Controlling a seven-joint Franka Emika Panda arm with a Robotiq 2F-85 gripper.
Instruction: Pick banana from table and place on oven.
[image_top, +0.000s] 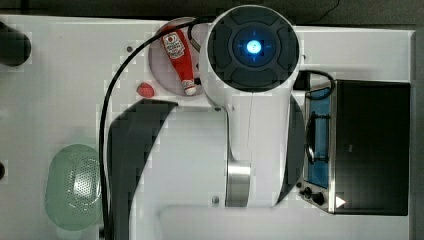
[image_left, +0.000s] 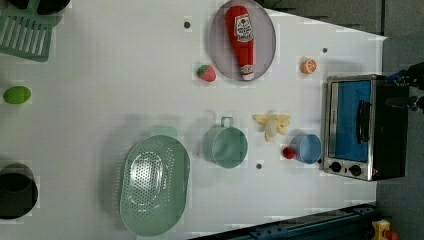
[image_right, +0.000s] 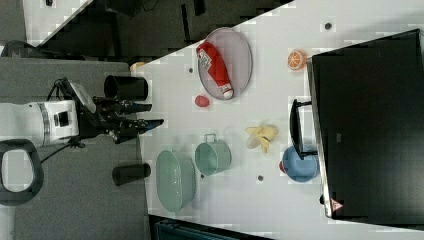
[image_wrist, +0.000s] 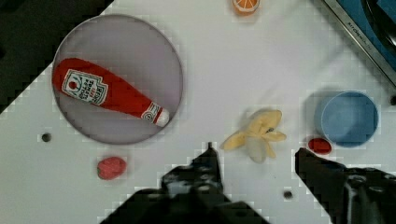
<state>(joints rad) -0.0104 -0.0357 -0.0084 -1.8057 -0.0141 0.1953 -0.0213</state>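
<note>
Status: approach phase, nothing grasped. The pincer (image_wrist: 254, 156) hangs well above the counter (image_left: 100, 75) with its two dark fingers spread apart and empty; in the wrist view the banana (image_wrist: 257, 135) lies in the gap between the fingertips.

Location of item: the banana (image_left: 271, 125) rests on the counter, partly peeled with its skin splayed, between the green pot (image_left: 226, 146) and the oven (image_left: 365, 127). The blue bowl (image_left: 307, 148) and a small red piece (image_left: 288, 152) lie just beside it.

Recommendation: descend straight down, keeping the fingers wide until they straddle the fruit's thicker body, not the loose peel flaps, which would likely slip. Hold clear of the blue bowl. After closing, lift well above the oven's black top (image_right: 367, 125) before crossing over, and set down away from its edge.
</note>
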